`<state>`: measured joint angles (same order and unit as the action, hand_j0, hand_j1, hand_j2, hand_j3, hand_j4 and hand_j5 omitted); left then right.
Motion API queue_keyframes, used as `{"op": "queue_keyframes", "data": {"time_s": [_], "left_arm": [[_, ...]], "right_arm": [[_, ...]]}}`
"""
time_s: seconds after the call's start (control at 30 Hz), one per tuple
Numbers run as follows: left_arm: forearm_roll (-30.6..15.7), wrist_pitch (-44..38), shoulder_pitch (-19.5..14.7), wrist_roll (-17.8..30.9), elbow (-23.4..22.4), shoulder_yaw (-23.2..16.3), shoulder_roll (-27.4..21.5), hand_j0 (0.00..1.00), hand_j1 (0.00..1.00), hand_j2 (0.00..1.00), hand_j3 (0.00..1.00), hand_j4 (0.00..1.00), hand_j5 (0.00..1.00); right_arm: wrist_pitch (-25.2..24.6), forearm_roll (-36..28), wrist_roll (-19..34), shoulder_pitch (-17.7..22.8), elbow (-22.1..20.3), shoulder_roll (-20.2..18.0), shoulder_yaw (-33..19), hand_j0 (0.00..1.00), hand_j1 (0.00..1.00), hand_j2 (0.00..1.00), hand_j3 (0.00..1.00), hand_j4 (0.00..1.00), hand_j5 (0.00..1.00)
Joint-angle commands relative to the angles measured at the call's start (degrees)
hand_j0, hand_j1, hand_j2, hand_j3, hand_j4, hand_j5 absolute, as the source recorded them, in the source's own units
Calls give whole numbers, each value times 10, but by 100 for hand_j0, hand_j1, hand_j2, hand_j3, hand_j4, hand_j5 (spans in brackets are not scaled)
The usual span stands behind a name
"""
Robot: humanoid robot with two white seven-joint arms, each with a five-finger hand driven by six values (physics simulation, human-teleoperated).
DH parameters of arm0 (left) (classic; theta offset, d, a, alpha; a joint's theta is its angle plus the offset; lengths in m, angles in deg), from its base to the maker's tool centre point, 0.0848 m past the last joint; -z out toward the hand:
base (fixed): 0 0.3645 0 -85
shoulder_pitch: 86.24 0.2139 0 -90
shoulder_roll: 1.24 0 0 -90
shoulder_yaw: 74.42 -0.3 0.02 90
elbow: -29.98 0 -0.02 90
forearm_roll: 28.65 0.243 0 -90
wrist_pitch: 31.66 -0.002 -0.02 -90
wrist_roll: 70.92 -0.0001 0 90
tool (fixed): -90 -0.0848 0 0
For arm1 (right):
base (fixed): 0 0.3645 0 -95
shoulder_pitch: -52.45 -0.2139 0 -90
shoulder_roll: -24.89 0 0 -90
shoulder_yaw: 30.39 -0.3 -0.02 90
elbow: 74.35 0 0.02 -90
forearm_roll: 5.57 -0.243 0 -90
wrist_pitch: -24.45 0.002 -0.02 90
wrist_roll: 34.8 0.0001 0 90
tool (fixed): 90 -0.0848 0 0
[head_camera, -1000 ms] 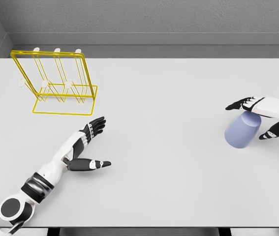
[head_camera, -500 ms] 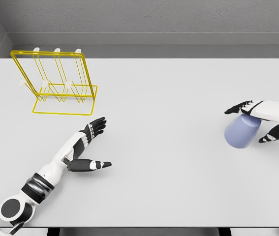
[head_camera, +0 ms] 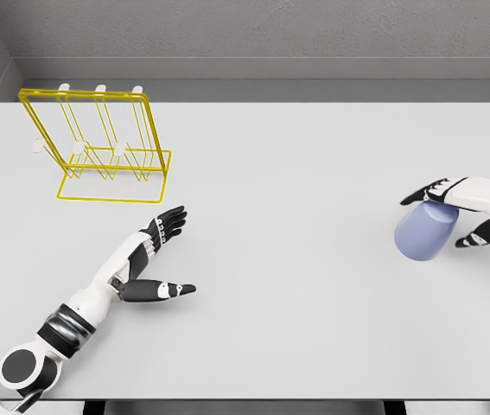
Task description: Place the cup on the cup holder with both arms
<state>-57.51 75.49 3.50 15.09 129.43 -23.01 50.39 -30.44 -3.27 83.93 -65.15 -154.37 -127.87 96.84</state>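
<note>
My right hand [head_camera: 461, 207] at table's [head_camera: 296, 173] right edge, fingers and thumb straddling cup [head_camera: 423, 231], not yet clamped. Cup standing mouth down. My left hand [head_camera: 154, 259] waits open near front-left, likely for handover. Cup holder [head_camera: 98, 143] at back-left corner.

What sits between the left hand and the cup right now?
Nothing: in the head view only bare table separates the left hand from the cup, which the right hand straddles. The yellow cup holder stands farther back.
</note>
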Motion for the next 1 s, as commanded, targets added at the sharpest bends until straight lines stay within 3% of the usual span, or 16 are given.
{"op": "queue_keyframes", "data": {"time_s": [0.0,0.4,0.7,0.97], "left_arm": [[-1,0,0,0,0,0,0,100,100,100,100,100,100],[-2,0,0,-1,0,1,2,100,100,100,100,100,100],[-1,1,0,-1,0,9,3,100,100,100,100,100,100],[-1,1,0,-2,0,10,5,100,100,100,100,100,100]], "right_arm": [[-1,-3,2,0,0,0,-1,86,86,86,86,86,86],[-1,-3,11,0,0,4,3,77,77,77,77,77,77],[-1,-3,11,0,19,4,3,64,64,64,64,64,64],[-1,-3,12,-5,13,3,-1,63,63,63,63,63,63]]}}
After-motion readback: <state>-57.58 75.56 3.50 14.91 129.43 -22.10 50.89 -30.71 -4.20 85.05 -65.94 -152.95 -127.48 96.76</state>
